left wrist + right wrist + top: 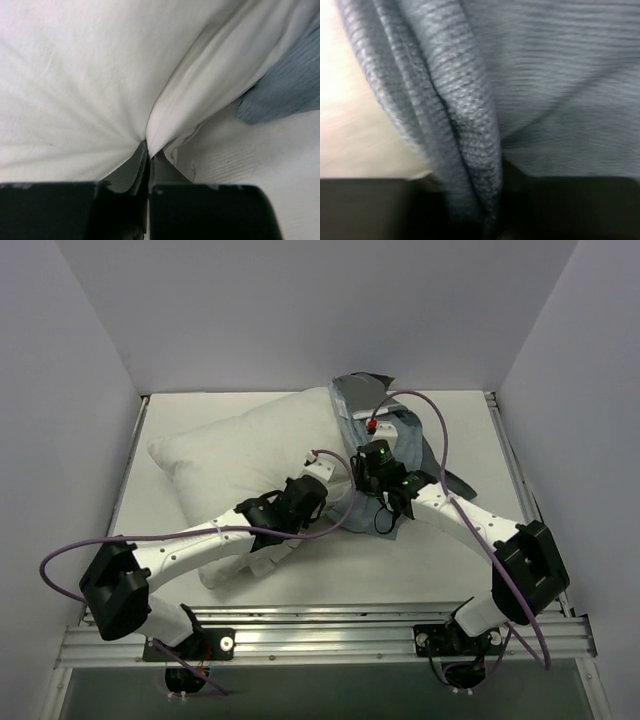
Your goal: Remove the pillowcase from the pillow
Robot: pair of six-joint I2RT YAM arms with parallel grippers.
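Note:
The white pillow (240, 455) lies across the middle left of the table. The blue-grey pillowcase (395, 435) is bunched over its right end and hangs toward the back wall. My left gripper (330, 472) is shut on a pinch of the white pillow fabric (165, 117); its jaws meet on the fold. My right gripper (372, 462) is closing on a fold of the pillowcase (470, 125), which fills the right wrist view. A strip of the pillowcase (285, 85) shows at the right of the left wrist view.
White walls close in the table on the left, back and right. A metal rail (330, 625) runs along the near edge by the arm bases. Purple cables (435, 425) loop over both arms.

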